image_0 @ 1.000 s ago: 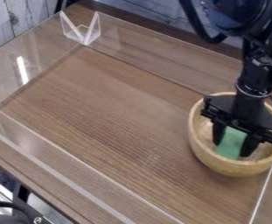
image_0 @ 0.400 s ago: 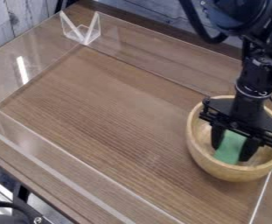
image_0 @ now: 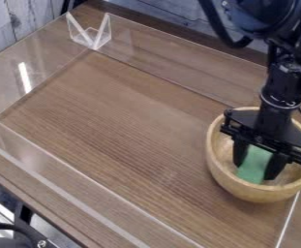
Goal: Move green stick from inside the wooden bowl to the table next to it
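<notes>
The wooden bowl sits at the right edge of the table, light tan with a thick rim. Inside it lies the bright green stick, partly covered by the black arm. My gripper reaches straight down into the bowl, and its dark fingers stand on either side of the stick, shut on it. The stick's lower end rests near the bowl's bottom.
Low clear acrylic walls run along the table's edges. A small clear bracket stands at the far left corner. The brown tabletop stretches out left of the bowl. The right wall runs close behind the bowl.
The fingers have stayed shut on the green stick since the earliest frame. The arm has stayed in place, but the bowl has shifted slightly toward the front.
</notes>
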